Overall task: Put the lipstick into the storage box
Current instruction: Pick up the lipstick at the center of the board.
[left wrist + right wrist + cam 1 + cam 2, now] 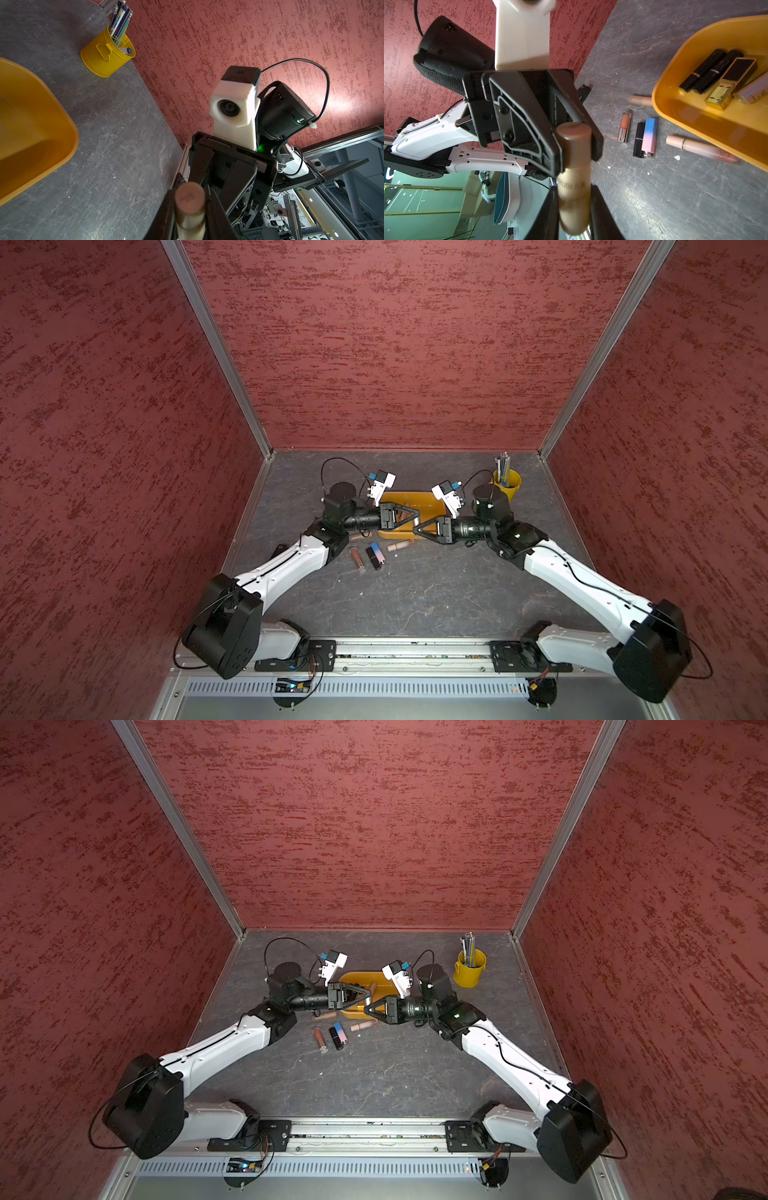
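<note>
Two grippers, one tube: left gripper (417, 516) and right gripper (415, 527) meet tip to tip over the near right part of the storage box (395, 535), both clamped on the same lipstick (574, 182).
Lipstick: beige body, brown cap, lying far to near between the tips. The left gripper's fingers (596, 143) pinch the cap; the right gripper's fingers (604, 216) pinch the body. In both top views it is a pale sliver, almost wholly covered by the black tips. Its lettering is too blurred to read. It hangs clear of the box floor.
Storage box: mustard-yellow tray on the grey table (415, 593), in the middle toward the far side. The right wrist view shows two black tubes (702, 69), a gold-and-black case (731, 83) and a mauve tube (753, 89) lying inside, the last cut off by the frame edge. From above, the grippers cover most of these.
Loose on the table: near and left of the box lie a copper gloss (625, 126) and a black lipstick (639, 139) side by side with a blue-to-pink lipstick (650, 135). A long beige tube (695, 147) lies just beside the box's near wall. A tan tube (639, 100) at the box's left has one end hidden behind the rim, and in both top views the left arm covers part of it.
Pen cup (507, 485): yellow bucket of pens in the far right corner, well apart from the box.
</note>
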Motion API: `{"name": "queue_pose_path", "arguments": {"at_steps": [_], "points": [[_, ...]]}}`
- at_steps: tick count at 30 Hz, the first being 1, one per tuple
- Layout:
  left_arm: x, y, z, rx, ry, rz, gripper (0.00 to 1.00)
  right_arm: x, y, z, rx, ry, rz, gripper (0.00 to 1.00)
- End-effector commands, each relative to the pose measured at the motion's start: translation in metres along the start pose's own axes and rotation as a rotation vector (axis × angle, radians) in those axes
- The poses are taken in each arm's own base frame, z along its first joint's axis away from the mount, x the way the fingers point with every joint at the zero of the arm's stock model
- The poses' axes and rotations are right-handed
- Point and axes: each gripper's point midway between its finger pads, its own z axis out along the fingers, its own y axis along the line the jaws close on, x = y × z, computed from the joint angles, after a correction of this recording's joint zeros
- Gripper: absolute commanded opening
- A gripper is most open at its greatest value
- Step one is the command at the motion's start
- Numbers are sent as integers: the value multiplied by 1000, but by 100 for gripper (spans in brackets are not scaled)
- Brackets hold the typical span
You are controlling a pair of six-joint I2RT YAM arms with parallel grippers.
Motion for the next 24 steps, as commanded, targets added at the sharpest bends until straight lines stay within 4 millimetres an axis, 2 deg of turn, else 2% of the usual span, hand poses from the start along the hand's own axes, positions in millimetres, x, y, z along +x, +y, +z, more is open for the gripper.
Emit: {"name": "queue_pose_path", "arguments": {"at_steps": [1, 4, 8, 10, 12, 16, 18, 24], "points": [[1, -3, 4, 9, 24, 32, 18, -9, 7, -5, -13, -45, -27, 19], [1, -2, 5, 7, 26, 29, 15, -9, 5, -5, -10, -44, -23, 25], [2, 1, 6, -6, 32, 19, 14, -10, 2, -7, 6, -50, -19, 52], [1, 4, 6, -24, 37, 18, 14, -11, -1, -9, 21, -54, -15, 60], [1, 8, 5, -54, 45, 14, 14, -13, -3, -12, 37, -64, -16, 65], [-4, 25, 2, -163, 66, -4, 15, -15, -15, -22, 103, -87, -14, 66], [-7, 37, 2, -245, 91, -6, 15, -17, -29, -30, 186, -108, -7, 70], [-22, 72, 10, -424, 175, -11, 14, -15, -67, -56, 451, -128, -15, 71]]}}
